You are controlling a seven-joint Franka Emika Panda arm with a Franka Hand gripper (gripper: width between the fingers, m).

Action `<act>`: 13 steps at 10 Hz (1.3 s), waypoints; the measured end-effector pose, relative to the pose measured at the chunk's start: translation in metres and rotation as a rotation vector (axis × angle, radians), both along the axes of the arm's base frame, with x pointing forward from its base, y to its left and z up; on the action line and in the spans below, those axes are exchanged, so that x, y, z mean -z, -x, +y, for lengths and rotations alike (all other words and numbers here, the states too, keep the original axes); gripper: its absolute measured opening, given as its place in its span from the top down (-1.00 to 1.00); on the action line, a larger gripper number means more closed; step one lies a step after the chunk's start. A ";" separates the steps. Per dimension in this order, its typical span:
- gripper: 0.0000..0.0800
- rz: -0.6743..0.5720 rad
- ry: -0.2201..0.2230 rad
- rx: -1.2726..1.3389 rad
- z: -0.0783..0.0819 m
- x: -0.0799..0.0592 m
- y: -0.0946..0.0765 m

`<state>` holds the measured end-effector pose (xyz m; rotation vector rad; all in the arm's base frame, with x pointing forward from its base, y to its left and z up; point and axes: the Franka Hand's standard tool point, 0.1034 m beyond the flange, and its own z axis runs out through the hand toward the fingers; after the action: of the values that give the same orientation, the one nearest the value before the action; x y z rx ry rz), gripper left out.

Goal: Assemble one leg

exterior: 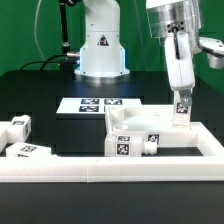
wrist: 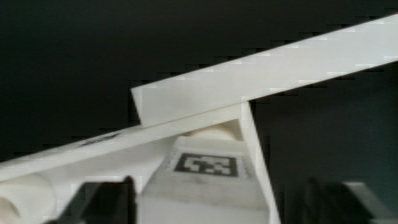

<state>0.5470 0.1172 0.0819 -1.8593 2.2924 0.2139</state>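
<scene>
We find the gripper [exterior: 181, 103] pointing straight down with its jaws spread. In the wrist view a dark gap shows between the fingers [wrist: 107, 200] and the leg [wrist: 208, 165] they straddle. The leg stands upright directly beneath the tool, long axis vertical and in line with the fingers, at the near corner of the square panel [exterior: 135, 127] toward the exterior view's right. We judge the coming move turns on that alignment — closing about the post where it stands, with no sideways travel needed.
</scene>
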 end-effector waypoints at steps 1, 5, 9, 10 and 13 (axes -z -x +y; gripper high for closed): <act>-0.57 0.000 0.004 -0.077 0.000 -0.001 0.000; -0.62 -0.061 0.018 -0.341 -0.001 0.000 0.000; -0.62 -0.065 0.170 -0.949 0.009 -0.005 0.011; -0.62 -0.071 0.176 -1.006 0.010 -0.005 0.011; -0.62 -0.119 0.188 -1.334 0.004 0.000 0.012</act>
<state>0.5346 0.1211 0.0822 -3.0383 0.6752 0.0327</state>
